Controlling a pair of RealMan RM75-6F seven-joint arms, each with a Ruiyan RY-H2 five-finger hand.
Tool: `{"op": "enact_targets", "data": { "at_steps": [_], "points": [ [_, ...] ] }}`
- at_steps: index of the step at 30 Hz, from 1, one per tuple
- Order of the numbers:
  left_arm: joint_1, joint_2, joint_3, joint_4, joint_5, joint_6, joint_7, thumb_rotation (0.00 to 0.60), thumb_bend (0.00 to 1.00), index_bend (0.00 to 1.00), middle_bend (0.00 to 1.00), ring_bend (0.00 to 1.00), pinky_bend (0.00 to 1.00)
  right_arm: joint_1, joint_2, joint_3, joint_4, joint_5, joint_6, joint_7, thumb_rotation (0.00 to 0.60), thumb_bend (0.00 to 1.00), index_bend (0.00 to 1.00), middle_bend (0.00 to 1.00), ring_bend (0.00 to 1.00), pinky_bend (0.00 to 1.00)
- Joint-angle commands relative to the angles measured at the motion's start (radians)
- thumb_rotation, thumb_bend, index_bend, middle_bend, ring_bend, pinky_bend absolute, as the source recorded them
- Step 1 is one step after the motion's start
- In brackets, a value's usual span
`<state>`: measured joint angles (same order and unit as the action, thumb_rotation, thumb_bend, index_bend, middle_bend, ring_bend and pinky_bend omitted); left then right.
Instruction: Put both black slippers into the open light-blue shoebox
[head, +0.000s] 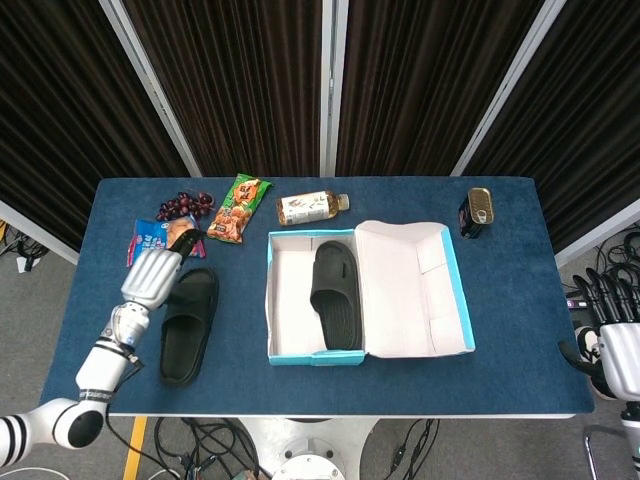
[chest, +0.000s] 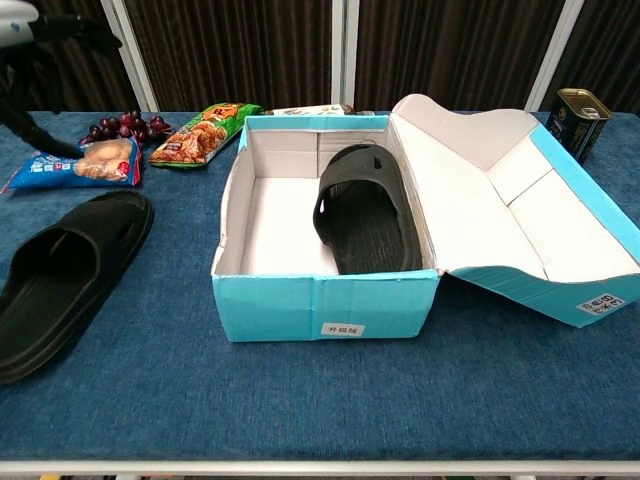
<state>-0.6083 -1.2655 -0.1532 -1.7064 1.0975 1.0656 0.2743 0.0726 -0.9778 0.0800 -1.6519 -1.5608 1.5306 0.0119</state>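
Left of the box (head: 279, 352), which already holds one slipper (head: 332, 290), the second slipper (head: 189, 324) lies flat under the open, empty left hand (head: 153, 276); it looks light and bendy, best gripped at the strap.

Your head view looks steeply down from high, curtains at 12 o'clock, whole table (head: 500, 380) in frame, far off. Your chest view sits low at the 6 o'clock edge, facing 12, close up. Both share the shoebox (head: 455, 285) (chest: 330, 305), with the loose slipper (head: 188, 325) (chest: 60, 280) toward 9 o'clock.
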Motion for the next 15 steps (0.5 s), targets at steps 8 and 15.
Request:
{"op": "enact_targets", "data": {
  "at_steps": [8, 15],
  "points": [
    [-0.041, -0.027, 0.077, 0.101, -0.176, -0.213, 0.056, 0.6, 0.0, 0.1, 0.06, 0.54, 0.69, 0.005, 0.004, -0.002, -0.022, 0.005, -0.01, -0.028, 0.6, 0.11, 0.0, 0.01, 0.0, 0.02],
    [-0.057, -0.072, 0.08, 0.175, -0.217, -0.257, 0.033, 0.6, 0.0, 0.1, 0.06, 0.54, 0.69, 0.008, -0.001, -0.001, -0.026, 0.014, -0.017, -0.036, 0.6, 0.11, 0.0, 0.01, 0.0, 0.02]
  ]
}}
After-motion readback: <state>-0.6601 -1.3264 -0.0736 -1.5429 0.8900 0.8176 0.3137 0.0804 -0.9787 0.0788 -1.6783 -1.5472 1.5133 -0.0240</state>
